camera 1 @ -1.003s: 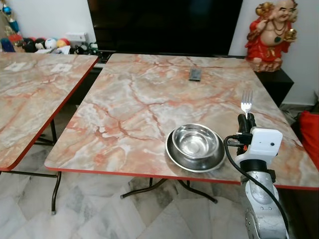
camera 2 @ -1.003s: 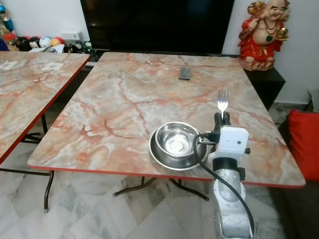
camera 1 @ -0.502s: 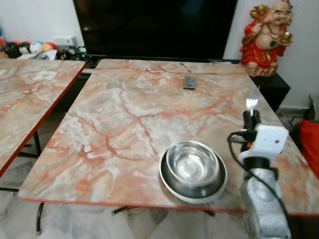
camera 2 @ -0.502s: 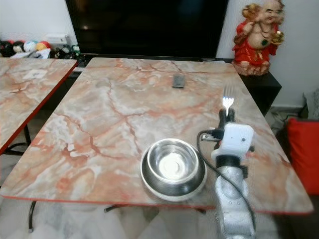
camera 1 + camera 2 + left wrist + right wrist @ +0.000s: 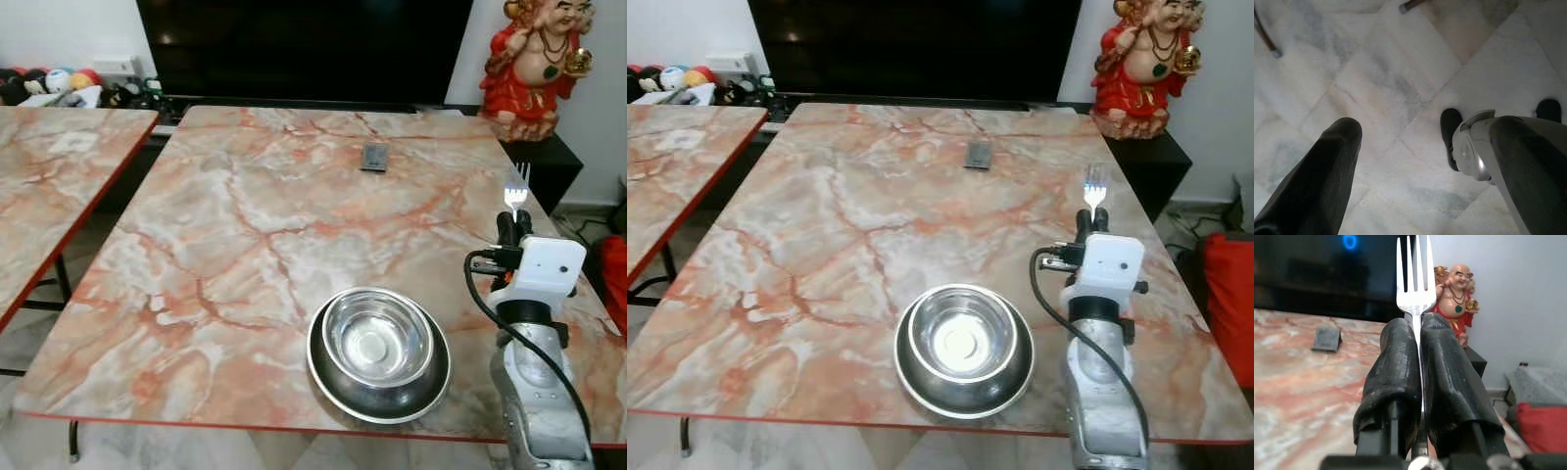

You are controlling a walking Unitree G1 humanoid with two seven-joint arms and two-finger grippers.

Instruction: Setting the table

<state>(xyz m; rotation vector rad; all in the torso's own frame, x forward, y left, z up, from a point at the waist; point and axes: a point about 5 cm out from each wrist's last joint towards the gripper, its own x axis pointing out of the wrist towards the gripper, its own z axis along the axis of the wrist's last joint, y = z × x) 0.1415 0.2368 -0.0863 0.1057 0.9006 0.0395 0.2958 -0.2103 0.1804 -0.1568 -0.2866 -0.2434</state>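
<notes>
The fork (image 5: 1413, 279) is clamped between the closed jaws of the right gripper (image 5: 513, 227), held above the marble worktop (image 5: 245, 215) near its right edge, beside the steel bowl (image 5: 378, 343). Its long axis is nearly level, tines pointed forward. The left gripper (image 5: 1415, 161) is hung over the floor, jaws apart.

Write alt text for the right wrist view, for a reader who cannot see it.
The right gripper is shut on a silver fork, tines pointing forward, above a marble-patterned table. Behind it are a small dark object on the table, a dark screen and a red laughing figurine against a white wall.
</notes>
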